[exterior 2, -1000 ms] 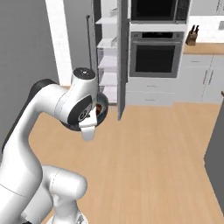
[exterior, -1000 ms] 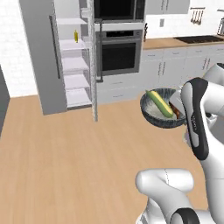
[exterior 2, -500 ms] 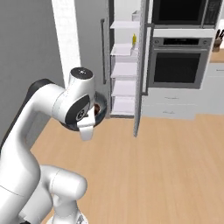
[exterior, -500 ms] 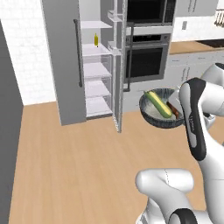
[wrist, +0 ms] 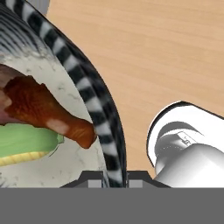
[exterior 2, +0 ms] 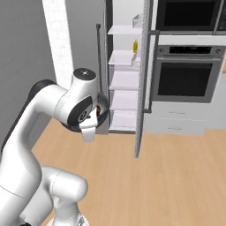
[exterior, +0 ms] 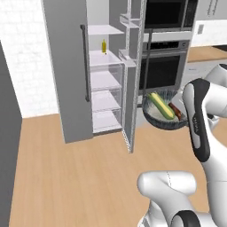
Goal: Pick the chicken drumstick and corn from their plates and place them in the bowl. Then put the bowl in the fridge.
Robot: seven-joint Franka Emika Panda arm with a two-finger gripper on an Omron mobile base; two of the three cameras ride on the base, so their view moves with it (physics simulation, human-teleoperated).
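My gripper (wrist: 116, 174) is shut on the rim of the dark ribbed bowl (exterior: 165, 119), which hangs in the air in front of the arm. In the bowl lie the yellow-green corn (exterior: 161, 105) and the brown chicken drumstick (exterior: 176, 111). In the hand view the drumstick (wrist: 43, 111) rests above the corn (wrist: 26, 144) on the bowl's pale speckled inside (wrist: 72, 162). The grey fridge (exterior: 66, 80) stands ahead with its door (exterior: 133, 88) swung open, showing white shelves (exterior: 105, 80). The bowl's edge (exterior 2: 103, 111) peeks out behind the arm. The plates are out of view.
A small yellow bottle (exterior: 104, 45) stands on an upper fridge shelf. A black wall oven (exterior: 166, 66) is right of the fridge, behind the open door's edge. The fridge's dark bar handle (exterior: 84, 62) runs down its grey front. Bare wooden floor (exterior: 66, 177) lies between base and fridge.
The whole scene has shifted: the base has moved, so the open fridge now sits nearer and more central. The bowl stays in the gripper's hold in the same pose.
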